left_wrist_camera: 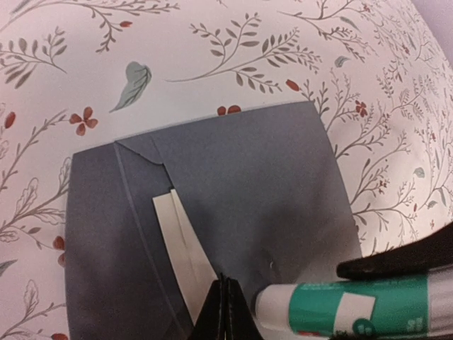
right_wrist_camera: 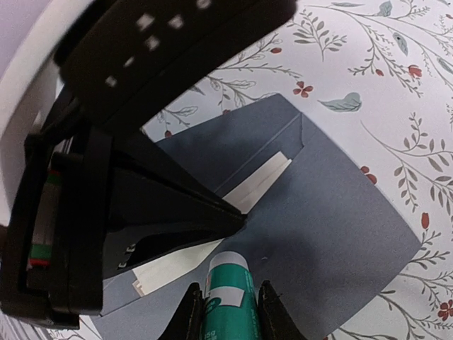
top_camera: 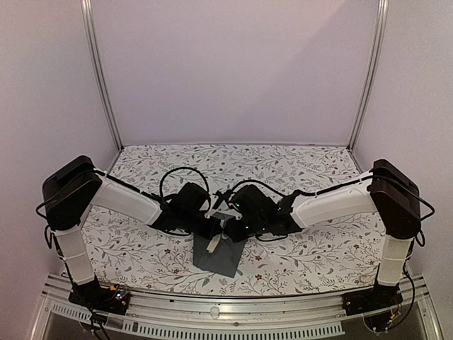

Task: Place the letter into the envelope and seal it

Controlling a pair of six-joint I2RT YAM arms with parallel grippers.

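The dark slate-grey envelope [top_camera: 221, 256] lies flat on the floral cloth near the front edge, and also shows in the left wrist view [left_wrist_camera: 248, 170] and the right wrist view [right_wrist_camera: 333, 227]. A pale strip [left_wrist_camera: 177, 241] shows along its flap edge; I cannot tell whether it is the letter. No tan bordered sheet shows. My left gripper [left_wrist_camera: 226, 287] is shut, with its tips down on the envelope beside the strip. My right gripper [right_wrist_camera: 226, 301] is shut on a teal-white tube [right_wrist_camera: 228, 280], whose white end points at the envelope just right of the left tips.
The floral tablecloth [top_camera: 318, 248] covers the table. Both arms meet over the envelope at the front middle [top_camera: 226, 212]. Metal posts [top_camera: 99, 71] stand at the back corners, and a rail runs along the near edge.
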